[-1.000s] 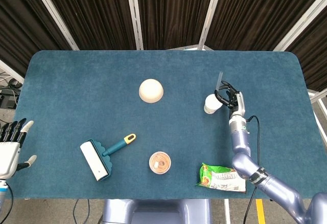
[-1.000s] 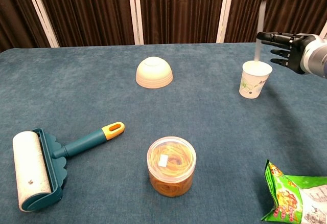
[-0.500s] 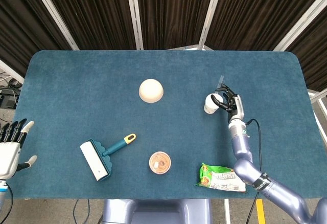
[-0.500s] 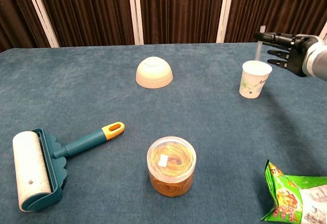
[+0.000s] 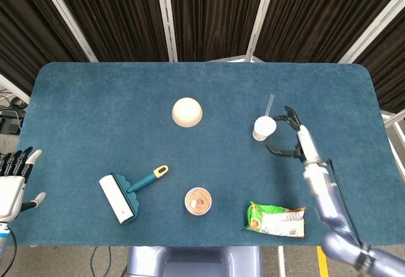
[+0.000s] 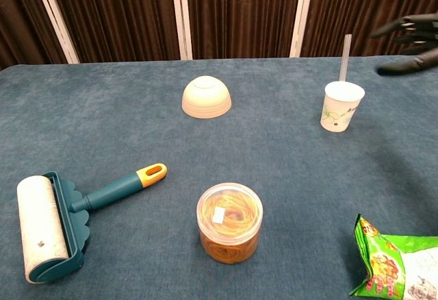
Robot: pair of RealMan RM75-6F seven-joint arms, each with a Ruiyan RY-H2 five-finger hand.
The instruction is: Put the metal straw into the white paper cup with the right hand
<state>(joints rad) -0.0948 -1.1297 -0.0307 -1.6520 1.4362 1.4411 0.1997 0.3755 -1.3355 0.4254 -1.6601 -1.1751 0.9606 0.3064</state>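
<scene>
The metal straw (image 5: pixel 269 105) (image 6: pixel 344 58) stands in the white paper cup (image 5: pixel 264 128) (image 6: pixel 341 105), leaning against its rim, with its upper part sticking out. My right hand (image 5: pixel 291 135) (image 6: pixel 409 43) is open, fingers spread, to the right of the cup and apart from it, holding nothing. My left hand (image 5: pixel 14 179) is open off the table's left front edge, seen only in the head view.
A cream upturned bowl (image 5: pixel 187 112) sits mid-table. A lint roller (image 5: pixel 128 194) with a teal and yellow handle lies front left. A clear jar of rubber bands (image 5: pixel 198 201) stands at the front centre. A green snack bag (image 5: pixel 274 220) lies front right.
My right hand has let go of the straw, which now stands in the cup. The hand has opened and drawn back to the right. The left hand has not moved.
</scene>
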